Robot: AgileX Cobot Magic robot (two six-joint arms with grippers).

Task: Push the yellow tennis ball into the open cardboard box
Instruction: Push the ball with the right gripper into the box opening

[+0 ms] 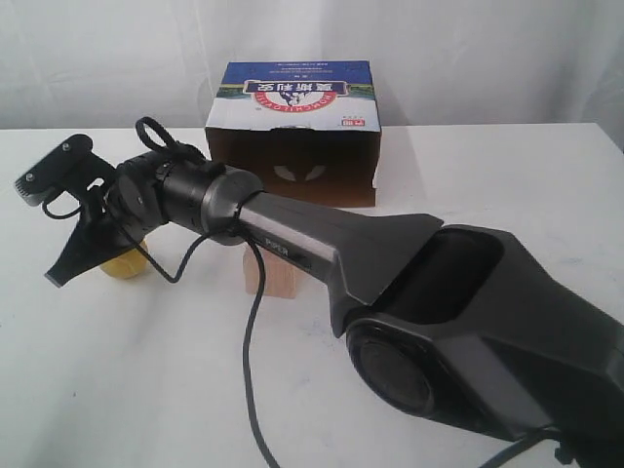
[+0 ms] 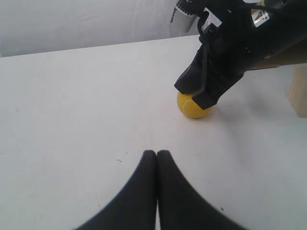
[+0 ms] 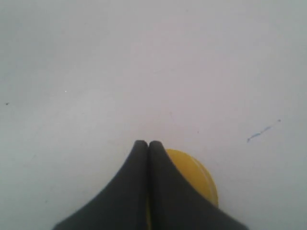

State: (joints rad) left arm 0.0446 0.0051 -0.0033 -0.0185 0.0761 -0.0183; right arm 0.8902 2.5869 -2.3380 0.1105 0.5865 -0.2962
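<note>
The right gripper point(image 1: 58, 276) hangs at the end of one long dark arm that reaches from the near right across the middle to the far left of the exterior view, its fingers pressed together with nothing between them. One yellow tennis ball point(image 1: 125, 263) lies just behind those fingers on the white table point(image 1: 146, 380), more than half hidden by the wrist. One open cardboard box point(image 1: 292, 156) stands at the back, well apart from the ball, its printed lettering upside down. One pale wooden cube point(image 1: 278, 278) sits between ball and box, its top cut off by the arm, and a black cable point(image 1: 249, 341) loops down in front of it. The left arm does not show here. In the left wrist view the left gripper point(image 2: 156, 153) is closed tight on nothing, over bare table point(image 2: 72, 96). Beyond it the right gripper point(image 2: 196, 95) is beside the ball point(image 2: 192, 111), and the cube point(image 2: 298, 98) is cut by the frame edge. In the right wrist view the right gripper point(image 3: 147, 143) is again closed with nothing held, and the ball point(image 3: 194, 175) peeks out beside it, part covered, on plain table point(image 3: 144, 72).
</note>
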